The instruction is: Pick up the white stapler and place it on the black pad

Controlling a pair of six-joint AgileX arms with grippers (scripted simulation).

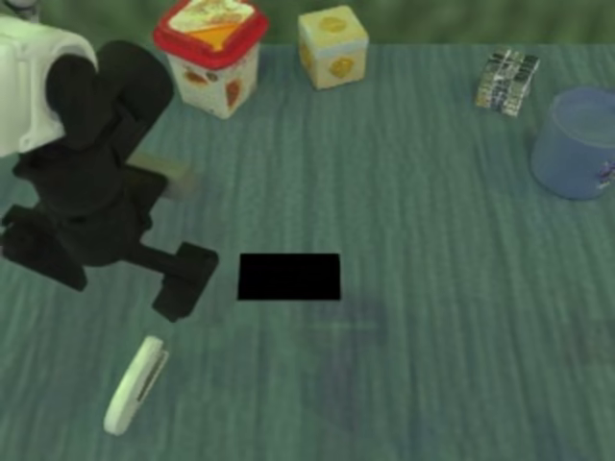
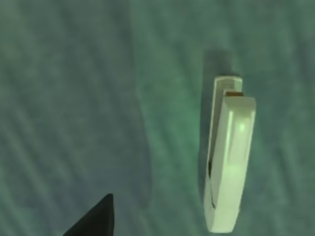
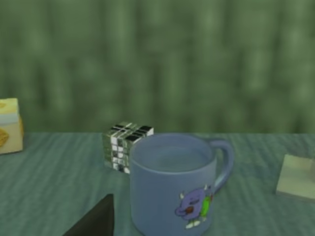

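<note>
Just left of the black pad (image 1: 289,277), the left gripper (image 1: 183,279) hovers above the table, and whether its fingers are spread or closed cannot be told from here. The white stapler (image 1: 135,385) lies flat on the table below and to the left of the pad, slanted, nothing gripping it. To take it cleanly, the gripper probably needs to centre over the stapler's middle, turn to straddle its narrow width, then drop straight. The right arm sits out of the top view, parked by a blue mug (image 3: 172,184).
</note>
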